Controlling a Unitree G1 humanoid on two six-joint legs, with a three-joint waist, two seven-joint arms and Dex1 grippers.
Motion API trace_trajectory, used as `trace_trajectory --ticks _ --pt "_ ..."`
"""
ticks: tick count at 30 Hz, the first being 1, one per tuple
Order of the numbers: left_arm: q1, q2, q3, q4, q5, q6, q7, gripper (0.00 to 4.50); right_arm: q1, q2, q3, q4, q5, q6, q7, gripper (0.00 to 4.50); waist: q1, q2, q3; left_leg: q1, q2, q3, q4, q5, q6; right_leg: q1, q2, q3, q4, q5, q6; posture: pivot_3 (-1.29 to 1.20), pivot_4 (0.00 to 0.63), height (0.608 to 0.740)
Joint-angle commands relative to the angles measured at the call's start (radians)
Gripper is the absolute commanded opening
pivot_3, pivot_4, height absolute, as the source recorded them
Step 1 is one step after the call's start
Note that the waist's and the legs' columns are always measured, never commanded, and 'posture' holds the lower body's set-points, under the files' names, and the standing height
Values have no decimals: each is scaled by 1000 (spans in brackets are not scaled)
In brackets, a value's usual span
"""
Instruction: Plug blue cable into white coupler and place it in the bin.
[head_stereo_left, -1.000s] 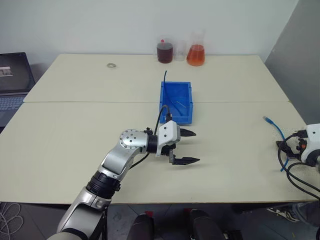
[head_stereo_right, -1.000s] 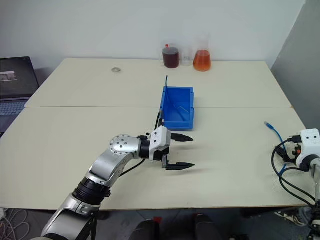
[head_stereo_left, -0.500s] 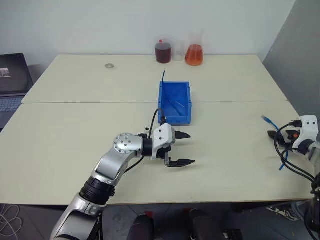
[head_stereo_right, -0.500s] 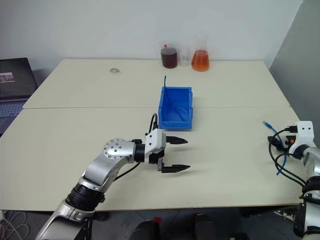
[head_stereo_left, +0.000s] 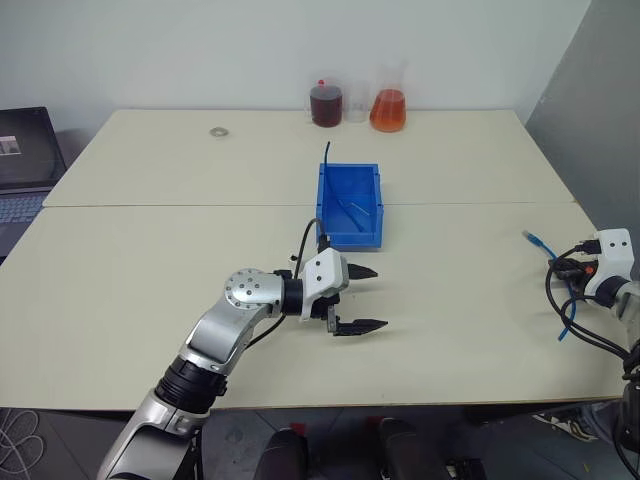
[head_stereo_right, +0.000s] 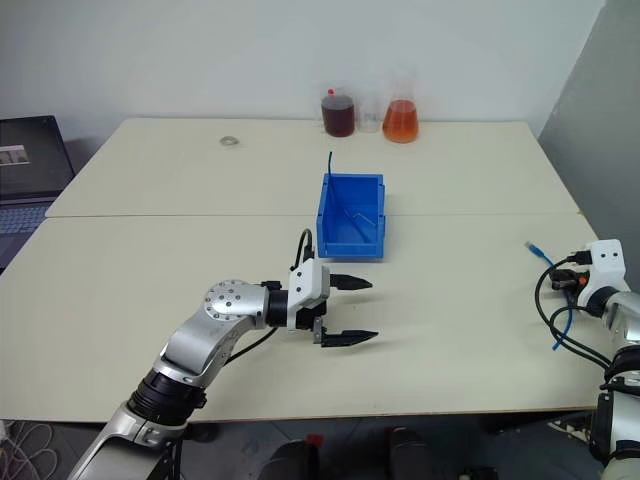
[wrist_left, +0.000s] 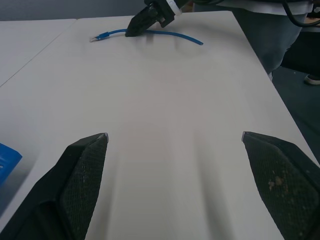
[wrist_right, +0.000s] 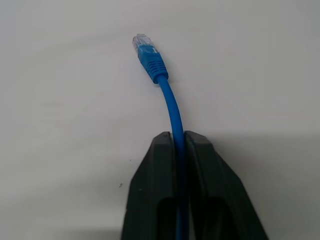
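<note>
One blue cable (wrist_right: 170, 107) (single clear plug) pinched in right claw (wrist_right: 179, 145).

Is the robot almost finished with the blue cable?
Not nearly. The right gripper has shut on the blue cable near its plug, by the table's right edge. The left gripper waits open and empty in front of the bin. Plugging into the coupler and binning are left.

The desk (head_stereo_left: 150, 270) is plain cream. The bin (head_stereo_left: 349, 205) is bright blue. The cable (wrist_right: 170, 107) is light blue with a clear plug. Both claws, left (head_stereo_left: 362, 298) and right (wrist_right: 177, 150), have black fingers. One flask (head_stereo_left: 390, 108) holds orange liquid, a jar (head_stereo_left: 327, 103) dark red-brown.
</note>
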Motion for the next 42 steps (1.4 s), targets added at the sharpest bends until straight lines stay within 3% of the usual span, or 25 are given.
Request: trace_trajectory --ticks 1,5,10,16,22,27,36,42 --pt "9 10 31 -61 -7 12 25 4500 13 -14 5 -44 14 2 43 31 0 0 0 0 0 0 0 0 0 0 0 0 0 0 0 0 150 740" --pt "102 58 86 -174 -20 73 86 4500 136 -23 76 -297 -4 -12 151 31 -3 1 0 0 1 0 0 0 0 0 0 0 0 0 0 0 150 740" --pt "228 93 178 -307 -9 126 207 4500 306 4 146 -748 92 142 267 31 -2 1 0 0 1 -2 0 0 0 0 0 -1 2 0 0 0 150 740" --pt "367 104 270 -418 -14 190 328 4500 302 72 292 -994 133 233 316 31 0 1 0 2 1 -2 1 0 0 0 0 -1 5 -1 2 0 150 740" --pt "545 55 367 -535 -36 253 460 4500 216 201 428 -1015 89 236 281 31 0 1 0 2 2 -3 1 0 0 -1 1 -2 5 -1 0 0 150 740" --pt "685 24 378 -561 -10 218 515 4500 159 274 514 -1002 64 225 289 31 8 0 0 1 1 -3 1 0 0 -1 0 -2 5 -1 0 0 150 740" --pt "796 35 404 -579 -19 177 520 4500 104 306 662 -918 -33 88 372 31 18 0 0 2 2 -2 0 0 0 -2 1 -3 5 -1 -2 0 150 740" --pt "882 42 398 -597 -12 156 518 4500 90 315 694 -850 -59 35 406 31 19 0 0 2 2 -2 0 0 0 -1 0 -3 5 -2 -2 0 150 740"
